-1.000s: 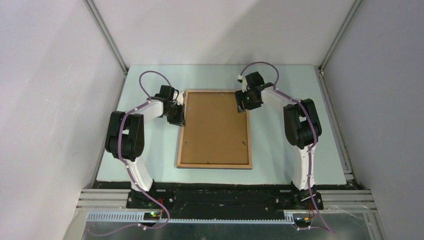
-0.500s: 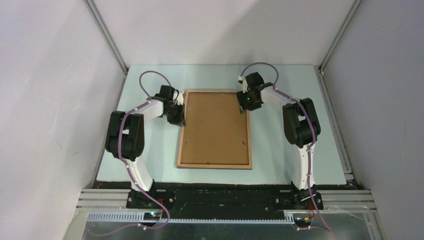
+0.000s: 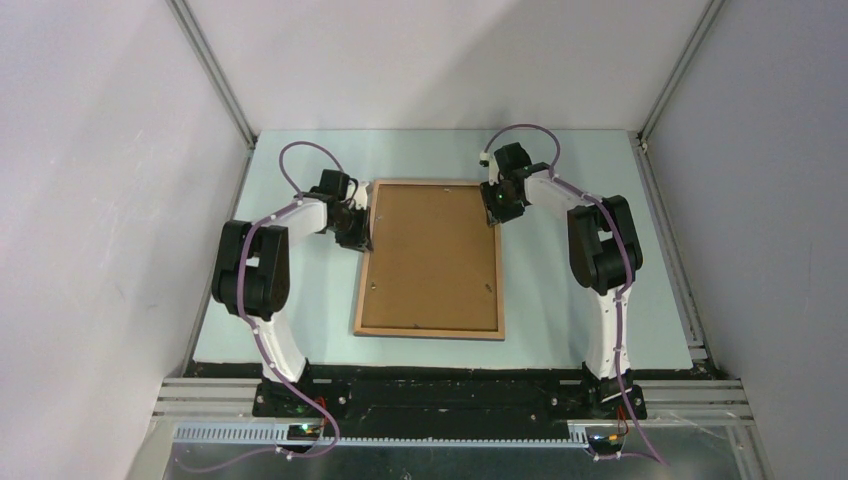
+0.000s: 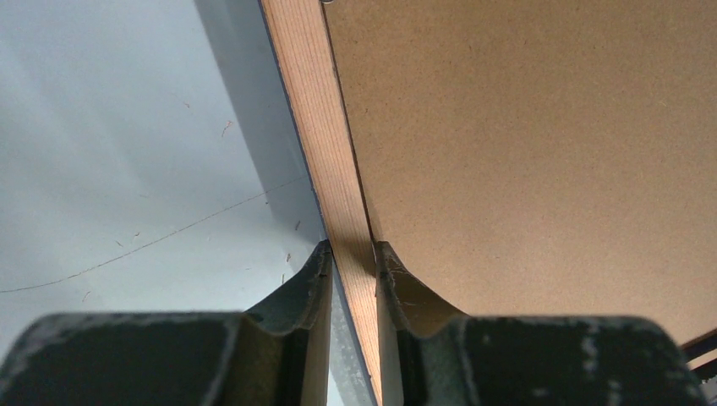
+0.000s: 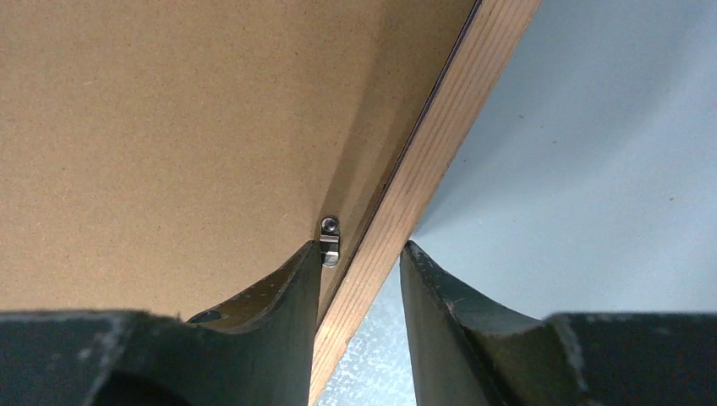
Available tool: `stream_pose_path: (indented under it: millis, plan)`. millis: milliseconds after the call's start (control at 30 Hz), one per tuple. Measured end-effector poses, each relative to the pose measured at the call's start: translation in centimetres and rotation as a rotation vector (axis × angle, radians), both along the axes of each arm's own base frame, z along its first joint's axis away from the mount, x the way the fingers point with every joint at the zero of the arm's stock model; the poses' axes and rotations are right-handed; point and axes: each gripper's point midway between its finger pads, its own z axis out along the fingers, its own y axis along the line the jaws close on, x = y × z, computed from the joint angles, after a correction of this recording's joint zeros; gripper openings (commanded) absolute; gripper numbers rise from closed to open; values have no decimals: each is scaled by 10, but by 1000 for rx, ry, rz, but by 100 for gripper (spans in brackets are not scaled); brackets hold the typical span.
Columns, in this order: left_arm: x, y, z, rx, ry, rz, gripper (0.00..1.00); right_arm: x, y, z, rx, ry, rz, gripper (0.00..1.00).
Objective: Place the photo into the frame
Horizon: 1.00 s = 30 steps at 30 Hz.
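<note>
— Where's the photo, and how far along are you?

— I can't see the photo anywhere. The thin-railed, wood-brown rectangular frame (image 3: 430,331) lies flat, back up, in the middle of the pale blue table (image 3: 300,320). A solid brown fibreboard backing (image 3: 430,250) fills its opening. Whether the print sits underneath is hidden from me. If it does, I'd judge little is left beyond securing the small metal clip (image 5: 329,239).

— And your jaws?

— My left gripper (image 4: 353,254) is clamped narrow on the frame's left rail, a finger on each side against the wood. My right gripper (image 5: 362,254) straddles the right rail toward the far end, partly open. Table shows between its outer finger and the rail, so it grips nothing.
</note>
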Motion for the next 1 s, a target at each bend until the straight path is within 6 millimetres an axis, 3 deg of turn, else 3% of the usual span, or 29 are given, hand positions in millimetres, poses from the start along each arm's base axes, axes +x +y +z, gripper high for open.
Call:
stream_pose_path:
  millis: [733,867,1000]
  plan:
    - [0,0,0,-3,1,0,0,1,-3,0,-30,-13,38,32]
    - [0,0,0,-3,1,0,0,0,-3,0,-26,-13,41,40]
    - [0,0,0,-4,1,0,0,-1,0,1,-7,-9,58,57]
